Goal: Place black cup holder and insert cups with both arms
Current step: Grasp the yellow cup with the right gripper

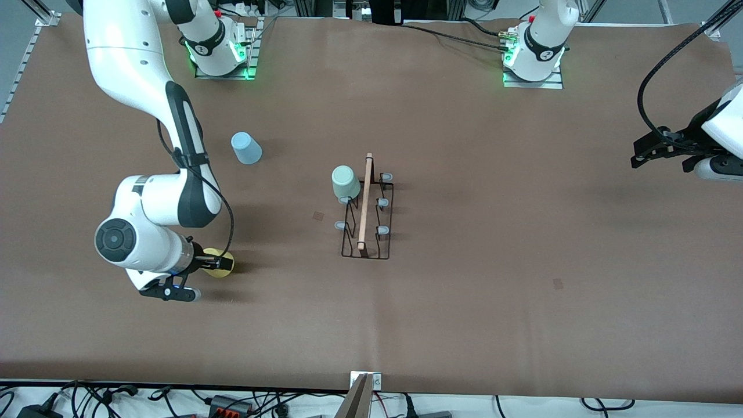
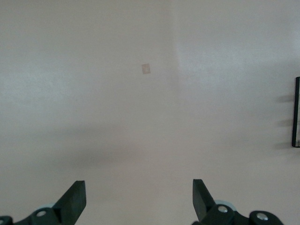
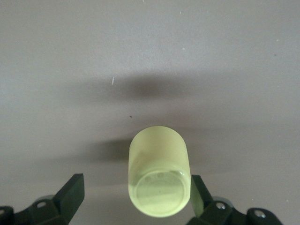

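Observation:
The black cup holder (image 1: 367,217) stands mid-table, its wooden rod (image 1: 365,200) on top. A pale green cup (image 1: 346,182) sits upside down on one prong, at the end farther from the front camera. A light blue cup (image 1: 246,148) rests on the table toward the right arm's end. My right gripper (image 1: 225,262) is low and open around the yellow cup (image 1: 219,270). In the right wrist view the yellow cup (image 3: 158,176) shows its base between the open gripper (image 3: 135,183). My left gripper (image 1: 641,152) (image 2: 139,185) waits open and empty over the left arm's end.
The holder's edge (image 2: 296,112) shows in the left wrist view. Small tape marks (image 1: 318,215) (image 1: 558,283) lie on the brown table cover (image 1: 464,302). A metal post (image 1: 357,400) stands at the table edge nearest the front camera.

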### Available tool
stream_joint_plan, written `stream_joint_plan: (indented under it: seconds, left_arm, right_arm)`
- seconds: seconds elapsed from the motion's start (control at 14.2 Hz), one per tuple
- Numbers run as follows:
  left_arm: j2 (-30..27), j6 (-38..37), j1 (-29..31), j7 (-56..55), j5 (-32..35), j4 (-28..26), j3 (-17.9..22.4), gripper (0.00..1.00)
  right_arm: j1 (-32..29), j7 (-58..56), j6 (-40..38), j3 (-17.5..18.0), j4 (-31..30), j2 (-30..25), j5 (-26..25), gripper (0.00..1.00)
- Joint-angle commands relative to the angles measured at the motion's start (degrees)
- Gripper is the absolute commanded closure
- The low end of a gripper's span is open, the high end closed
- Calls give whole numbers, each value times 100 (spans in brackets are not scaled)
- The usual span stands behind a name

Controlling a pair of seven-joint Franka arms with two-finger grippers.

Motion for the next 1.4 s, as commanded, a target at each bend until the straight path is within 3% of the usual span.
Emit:
stream_joint_plan:
  seconds: [0.0, 0.7, 0.77, 0.91, 1.12, 1.33]
  left_arm:
    - [37, -81, -68, 98, -101, 128, 102, 0]
    - [90, -73, -68, 116, -65, 164, 102, 0]
    - [90, -73, -59, 116, -74, 164, 102, 0]
    - [90, -73, -59, 116, -74, 164, 102, 0]
    - [90, -73, -59, 116, -74, 164, 102, 0]
    - [90, -73, -59, 116, -83, 164, 102, 0]
  right_arm:
    - [-55, -306, 21, 32, 117, 166, -137, 0]
    - [-292, -579, -32, 41, 108, 289, -102, 0]
    - [-284, -614, -49, 50, 108, 289, -111, 8]
    - [-231, -579, -75, 50, 108, 272, -76, 54]
    - [-240, -614, -470, 85, 160, 176, -76, 73]
    - [-144, -623, -1233, 111, 975, 78, -67, 77]
